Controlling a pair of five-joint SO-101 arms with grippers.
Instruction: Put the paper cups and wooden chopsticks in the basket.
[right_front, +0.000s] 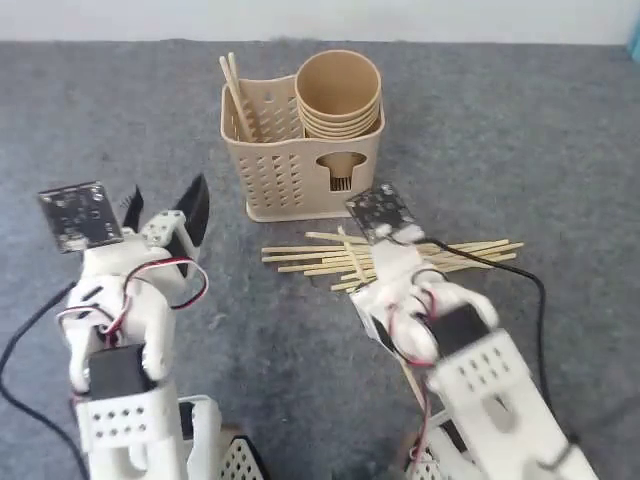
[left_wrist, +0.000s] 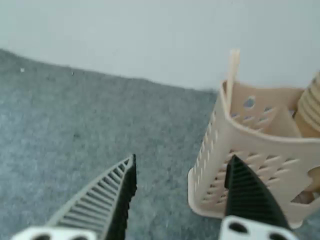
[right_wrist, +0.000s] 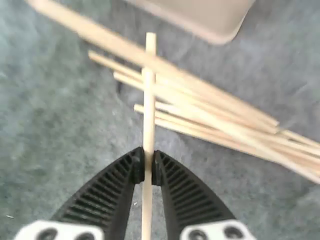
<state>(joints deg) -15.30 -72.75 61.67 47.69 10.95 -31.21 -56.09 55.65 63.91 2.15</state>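
- The right gripper is clenched on a single pale wooden chopstick. The stick runs out between the black ribbed fingers and crosses over the other sticks.
- A loose pile of pale wooden chopsticks lies on the grey felt-like table cover, just in front of the basket. Most of them are fanned out crosswise.
- The beige perforated plastic basket stands upright near the back of the table, between the two arms in the high view.
- A nested stack of tan paper cups sits in the basket's right-hand compartment (as the high view shows it), its top rim well above the basket wall.
- Two more wooden sticks lean in the left-hand compartment, their ends poking out above the rim.
- The left gripper is released, its black fingers spread wide with nothing between them. It sits to the left of the basket and apart from it, and its wrist view shows the basket wall just beyond one finger.
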